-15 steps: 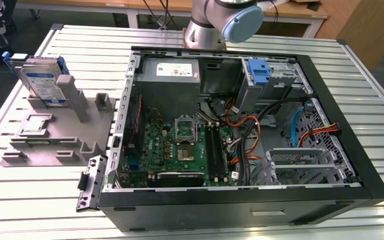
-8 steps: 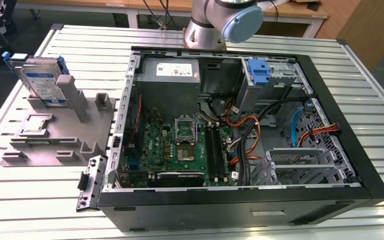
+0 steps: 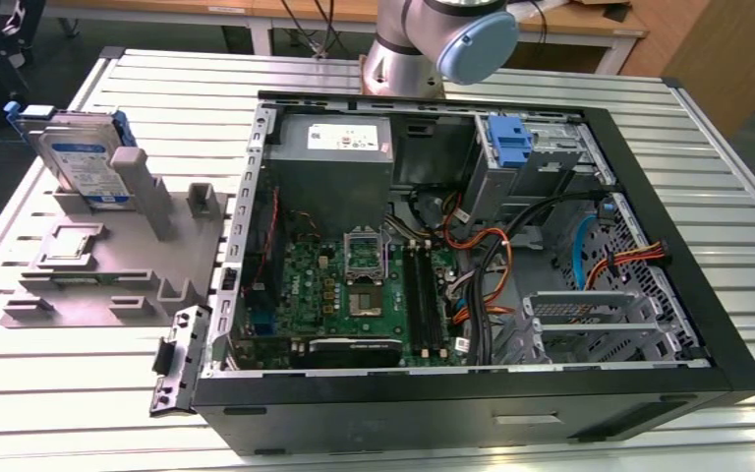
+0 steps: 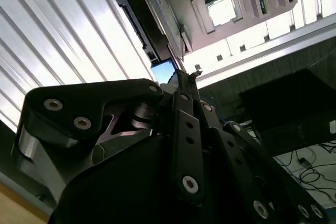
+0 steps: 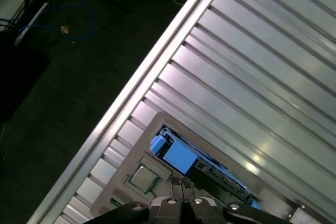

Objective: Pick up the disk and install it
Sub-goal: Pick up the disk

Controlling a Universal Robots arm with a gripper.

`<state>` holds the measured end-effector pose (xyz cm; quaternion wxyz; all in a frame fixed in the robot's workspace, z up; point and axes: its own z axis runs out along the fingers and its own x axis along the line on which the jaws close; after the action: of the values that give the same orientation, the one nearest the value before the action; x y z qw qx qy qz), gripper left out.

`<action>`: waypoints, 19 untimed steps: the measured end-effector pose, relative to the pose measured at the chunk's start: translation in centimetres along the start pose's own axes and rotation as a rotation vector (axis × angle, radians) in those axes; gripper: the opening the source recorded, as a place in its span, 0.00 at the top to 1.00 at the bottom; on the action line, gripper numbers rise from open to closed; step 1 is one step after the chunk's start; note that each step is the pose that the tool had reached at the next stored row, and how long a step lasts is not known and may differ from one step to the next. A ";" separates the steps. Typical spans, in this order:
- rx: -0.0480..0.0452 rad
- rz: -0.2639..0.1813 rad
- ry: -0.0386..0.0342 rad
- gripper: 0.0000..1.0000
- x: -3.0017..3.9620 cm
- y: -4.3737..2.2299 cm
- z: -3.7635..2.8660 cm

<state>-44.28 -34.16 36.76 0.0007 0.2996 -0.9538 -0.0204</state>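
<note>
- Exterior view, table (image 3: 63,413): slatted metal top, carrying everything listed below.
- Computer case (image 3: 483,398): black tower lying on its side, side panel off, interior open to the room.
- Motherboard (image 3: 351,285): green, flat on the case floor. A grey power supply (image 3: 338,143) sat in the far corner towards the exterior view's left.
- Blue bracket (image 3: 506,138): bare, standing in the drive bay at the far end of the case.
- Grey stand (image 3: 102,270): on the table just beside the case, on the exterior view's left.
- Disk (image 3: 83,162): silver, edged in blue, standing upright on edge at the far end of the stand. It rested against a tall post (image 3: 142,192), outside the case, with nothing gripping it. It also showed in both wrist views (image 5: 181,157) (image 4: 147,19).
- Processor chip (image 3: 74,241): lying flat in a square recess of the stand, near the disk. It was seen in both wrist views (image 5: 142,178) (image 4: 220,9).
- Arm (image 3: 443,39): its base stood beyond the far side of the case.
- Gripper (image 5: 182,183) (image 4: 186,74): black, seen in both wrist views, pointed down at the stand and lined up with the disk but well apart from it. Its fingertips were drawn together and held nothing.
</note>
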 end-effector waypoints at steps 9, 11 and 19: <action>-0.0016 -0.142 0.0058 0.90 -0.01 -0.02 0.02; -0.0019 -0.169 0.0068 0.90 -0.02 -0.02 0.02; -0.0022 -0.195 0.0079 0.90 -0.01 -0.02 0.02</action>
<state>-44.25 -34.17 36.74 0.0028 0.3913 -0.9200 -0.0202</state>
